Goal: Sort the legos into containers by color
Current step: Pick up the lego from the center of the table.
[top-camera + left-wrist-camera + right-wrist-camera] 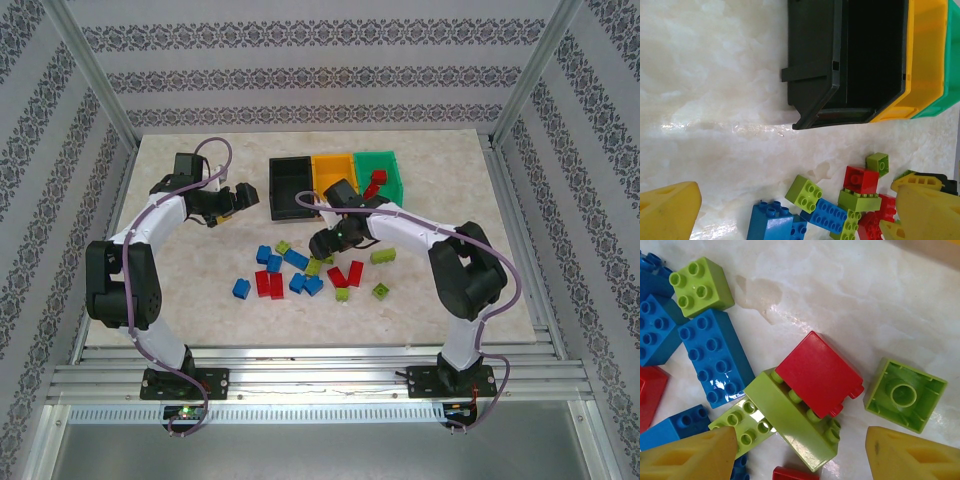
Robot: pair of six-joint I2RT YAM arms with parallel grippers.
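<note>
Left gripper (240, 198) is hanging wide open, empty | right gripper (800, 452) is hovering open, empty, over legos (817, 372) near table (450, 170) centre

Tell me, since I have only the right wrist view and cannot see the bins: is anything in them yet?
Observer: From the top view, a red brick appears to lie in the green bin.
Operator: And the black bin?
Observer: The black bin looks empty in the left wrist view, as far as its dark inside shows.
Operator: Where is the left gripper?
Observer: The left gripper is open, just left of the black bin.
</note>
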